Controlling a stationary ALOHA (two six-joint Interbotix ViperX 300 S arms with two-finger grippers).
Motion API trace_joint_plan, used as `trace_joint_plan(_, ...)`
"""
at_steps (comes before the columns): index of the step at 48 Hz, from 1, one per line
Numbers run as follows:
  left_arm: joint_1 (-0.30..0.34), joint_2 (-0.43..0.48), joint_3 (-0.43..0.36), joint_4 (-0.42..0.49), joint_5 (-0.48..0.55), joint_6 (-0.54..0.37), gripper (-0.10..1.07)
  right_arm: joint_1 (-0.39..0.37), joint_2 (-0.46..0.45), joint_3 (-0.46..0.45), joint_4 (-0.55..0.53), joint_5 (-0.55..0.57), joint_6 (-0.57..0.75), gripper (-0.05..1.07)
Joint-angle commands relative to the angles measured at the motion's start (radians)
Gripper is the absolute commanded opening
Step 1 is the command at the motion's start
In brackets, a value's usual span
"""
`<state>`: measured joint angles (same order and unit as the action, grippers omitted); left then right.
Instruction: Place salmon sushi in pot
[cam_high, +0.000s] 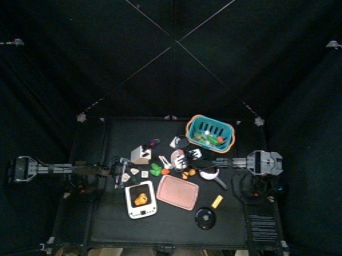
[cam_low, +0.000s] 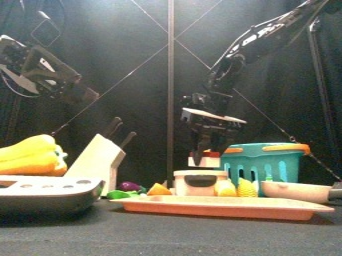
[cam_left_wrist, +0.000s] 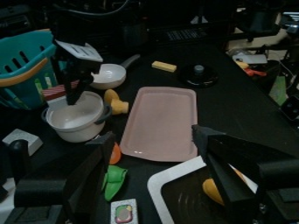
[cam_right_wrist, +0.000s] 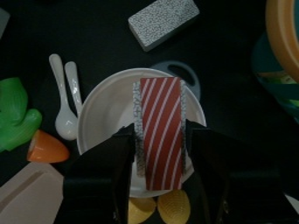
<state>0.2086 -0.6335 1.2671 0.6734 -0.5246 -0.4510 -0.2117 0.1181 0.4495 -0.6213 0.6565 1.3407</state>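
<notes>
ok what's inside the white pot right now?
Nothing visible inside the round white pot. The red-striped salmon sushi piece hangs above it, gripped by the right hand. The sushi and hand cover part of the pot's floor, so that part is unseen.

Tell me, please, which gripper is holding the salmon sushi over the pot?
The right gripper: its jaws clamp the striped salmon sushi directly above the white pot. The left gripper holds nothing.
</notes>
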Motion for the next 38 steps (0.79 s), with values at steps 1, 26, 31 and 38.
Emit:
trace_joint_plan(1, -0.003, 0.005, -0.028, -0.002, -0.008, 0.002, 1.02, -0.006, -0.02, -0.002, 0.008, -0.029, 0.002, 0.52)
trace_joint_plan(26, -0.003, 0.005, -0.026, -0.002, 0.002, 0.002, 1.03, -0.009, 0.029, -0.002, 0.023, -0.035, 0.002, 0.7)
trace_joint_plan(31, -0.003, 0.005, -0.026, -0.002, 0.002, 0.002, 1.02, -0.006, 0.029, -0.002, 0.023, -0.035, 0.002, 0.75)
trace_joint_plan(38, -0.003, 0.006, -0.025, -0.002, 0.002, 0.002, 1.02, -0.006, 0.029, -0.003, 0.023, -0.035, 0.003, 0.77)
